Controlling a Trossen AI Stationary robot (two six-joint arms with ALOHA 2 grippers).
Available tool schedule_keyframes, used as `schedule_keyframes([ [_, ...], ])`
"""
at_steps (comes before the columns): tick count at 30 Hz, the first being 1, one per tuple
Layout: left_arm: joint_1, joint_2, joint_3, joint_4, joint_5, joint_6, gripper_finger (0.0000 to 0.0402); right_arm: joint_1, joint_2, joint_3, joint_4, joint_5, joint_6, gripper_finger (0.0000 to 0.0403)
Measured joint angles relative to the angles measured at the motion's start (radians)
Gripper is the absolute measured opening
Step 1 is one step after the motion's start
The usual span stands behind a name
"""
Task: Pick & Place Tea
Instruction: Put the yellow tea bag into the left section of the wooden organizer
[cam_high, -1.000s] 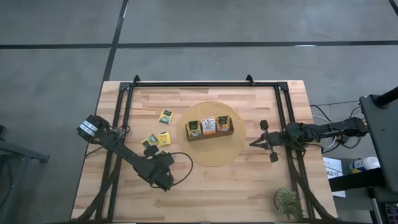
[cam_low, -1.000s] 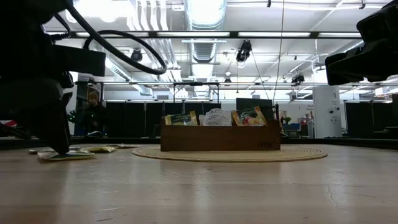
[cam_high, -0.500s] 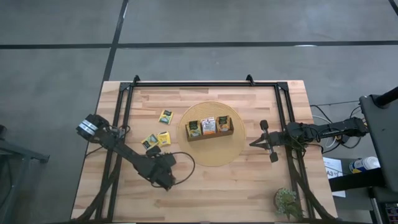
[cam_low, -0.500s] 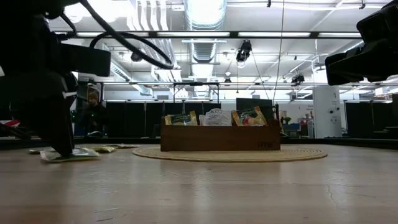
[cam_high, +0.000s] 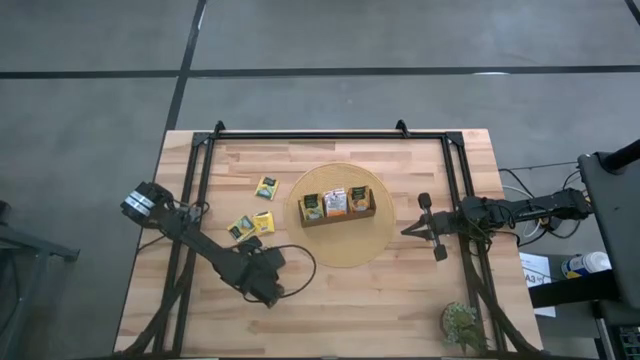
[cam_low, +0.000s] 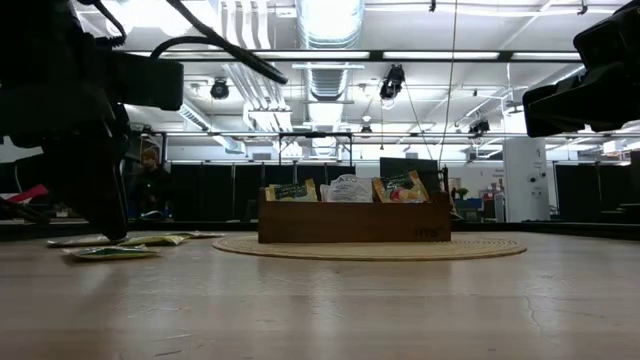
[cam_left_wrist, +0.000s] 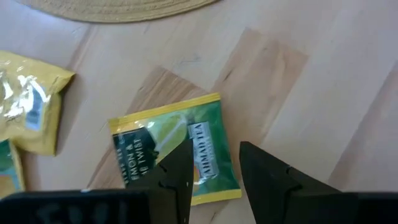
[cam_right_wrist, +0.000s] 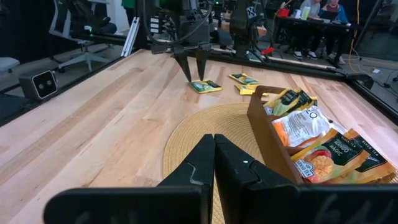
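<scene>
Here, the left end effector (cam_left_wrist: 214, 168) hovers, fingers parted, above a tea packet (cam_left_wrist: 171, 146).

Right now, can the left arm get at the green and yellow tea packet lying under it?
Probably yes: the left pincer hangs open right over the green and yellow tea packet, nothing between them.

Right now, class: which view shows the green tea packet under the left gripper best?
The left wrist view: the packet lies near its middle, label readable, below the open left gripper. The right wrist view shows it far off, the low view edge-on; the high view hides it.
</scene>
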Motion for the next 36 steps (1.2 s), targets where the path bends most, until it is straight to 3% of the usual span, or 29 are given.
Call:
schedule_keyframes([
  [7,0.004,0.000,-0.027,0.040,0.002,0.002,0.0124,0.000,0.000,0.000,0.000,0.000,0.001,0.0009],
  [14,0.023,-0.006,-0.133,0.197,0.018,0.001,0.0124,0.000,0.000,0.000,0.000,0.000,0.000,0.0009],
  [21,0.024,-0.004,-0.145,0.209,0.023,0.020,0.0112,0.000,0.000,0.000,0.000,0.000,-0.001,0.0009],
  [27,0.026,-0.001,-0.106,0.199,0.019,0.135,0.0020,0.000,0.000,0.000,0.000,0.000,0.001,0.0008],
  [32,0.026,0.005,-0.058,0.198,0.020,0.261,0.0011,0.000,0.000,0.000,0.000,0.000,-0.001,0.0008],
  [36,0.026,0.005,0.001,0.202,-0.068,0.423,0.0010,0.000,0.000,0.000,0.000,0.000,-0.001,0.0009],
])
